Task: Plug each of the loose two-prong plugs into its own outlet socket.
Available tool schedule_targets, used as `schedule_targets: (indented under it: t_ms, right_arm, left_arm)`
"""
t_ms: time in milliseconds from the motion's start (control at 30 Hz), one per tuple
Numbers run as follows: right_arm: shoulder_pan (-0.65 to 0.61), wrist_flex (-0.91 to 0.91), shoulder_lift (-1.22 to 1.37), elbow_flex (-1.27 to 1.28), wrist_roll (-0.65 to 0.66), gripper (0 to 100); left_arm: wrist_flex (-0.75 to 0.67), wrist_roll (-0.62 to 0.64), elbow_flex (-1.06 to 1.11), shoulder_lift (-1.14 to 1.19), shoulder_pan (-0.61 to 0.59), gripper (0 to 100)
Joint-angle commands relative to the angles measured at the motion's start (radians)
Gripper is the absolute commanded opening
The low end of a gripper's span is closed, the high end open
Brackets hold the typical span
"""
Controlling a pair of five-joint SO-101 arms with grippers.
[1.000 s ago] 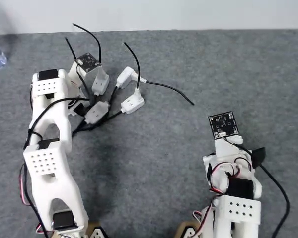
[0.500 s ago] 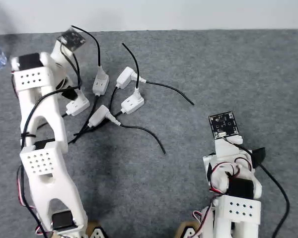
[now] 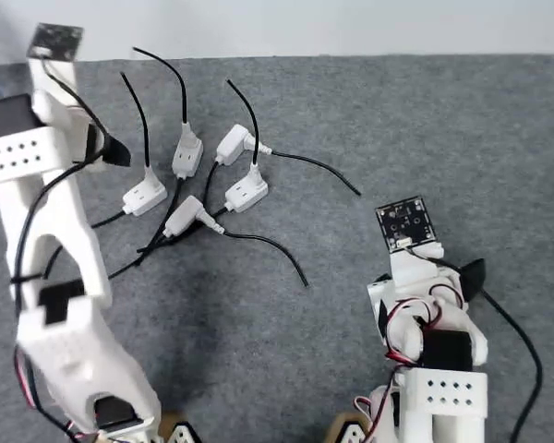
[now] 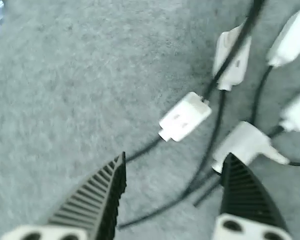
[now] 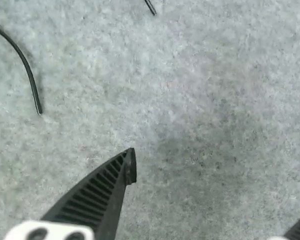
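Observation:
Several white plugs and sockets on black cords lie clustered on the grey carpet: one (image 3: 143,196) nearest the left arm, others behind it (image 3: 186,155) (image 3: 233,143), one mid-cluster (image 3: 246,192) and one in front (image 3: 186,217). My left gripper (image 4: 175,156) hangs open above the carpet with nothing between its fingers. Just beyond its tips lie a white socket-like piece (image 4: 185,116) and an angled white piece (image 4: 245,142). My right gripper (image 5: 220,177) is open over bare carpet, well to the right of the cluster.
A loose black cord end (image 5: 25,65) lies on the carpet ahead of the right gripper, and another cord end (image 3: 355,191) points right from the cluster. The left arm (image 3: 37,157) rises tall along the left edge. A pale wall runs along the back.
The left arm has drawn back from over the cluster toward the far left and risen. Two white pieces and a cord now lie shifted. The right arm has turned slightly left.

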Motion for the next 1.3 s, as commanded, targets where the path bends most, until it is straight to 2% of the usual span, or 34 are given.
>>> schedule_targets:
  t_ms: [0,233,467,633,867,1067,1267]
  right_arm:
    - [-0.005,0.028,-0.001,-0.075,-0.038,49.3]
    - [-0.022,0.093,-0.013,-0.126,-0.049,49.3]
    - [-0.021,0.143,-0.013,-0.126,-0.043,49.3]
    - [-0.022,0.151,-0.013,-0.112,-0.084,49.3]
    - [-0.016,0.148,-0.015,-0.048,-0.147,49.3]
    - [-0.022,0.042,-0.015,0.129,-0.146,49.3]
    - [-0.022,-0.12,-0.015,0.319,-0.146,49.3]
  left_arm:
    - [0.006,0.107,0.265,-0.307,0.035,29]
    - [-0.115,0.127,0.788,-0.655,0.041,29]
    - [-0.339,0.121,1.385,-1.244,-0.008,29]
    - [-0.417,0.095,1.709,-1.556,-0.006,29]
    - [-0.52,0.098,1.807,-1.619,-0.009,29]
    - [-0.738,0.101,2.06,-1.62,-0.012,29]
    - [-0.743,0.1,2.109,-1.62,-0.009,29]
